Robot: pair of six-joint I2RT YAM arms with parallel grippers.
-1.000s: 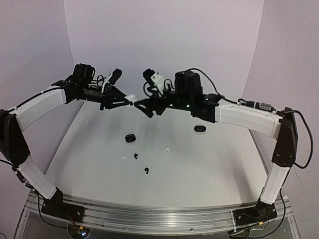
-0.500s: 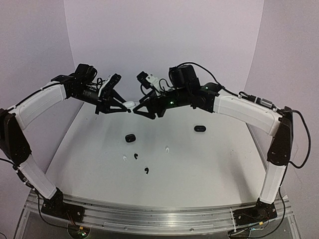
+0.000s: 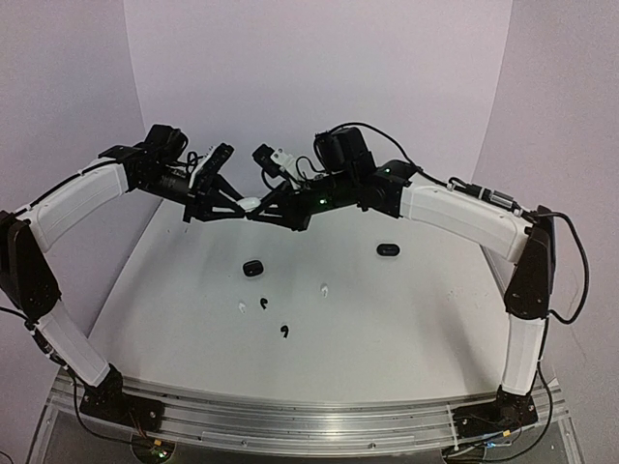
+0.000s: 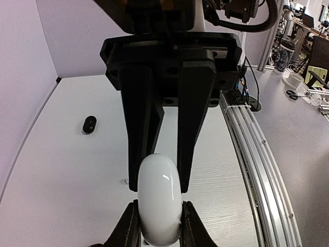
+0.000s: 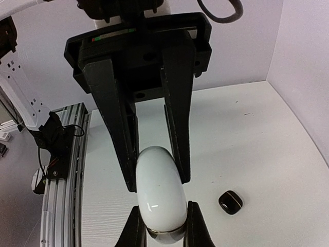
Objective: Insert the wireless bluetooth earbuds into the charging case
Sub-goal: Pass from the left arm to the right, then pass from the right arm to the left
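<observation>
Mid-air, upper centre: left gripper [image 4: 159, 229] and right gripper [image 5: 160, 226] both clamp glossy white pebble-shaped case [image 3: 250, 204]; tiny comma-shaped earbuds [image 3: 263, 304] lie on bench [image 3: 435, 309] below.

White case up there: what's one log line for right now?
left claw: shut on white case | right claw: shut on same case | case: held above table | earbuds: loose on table
</observation>
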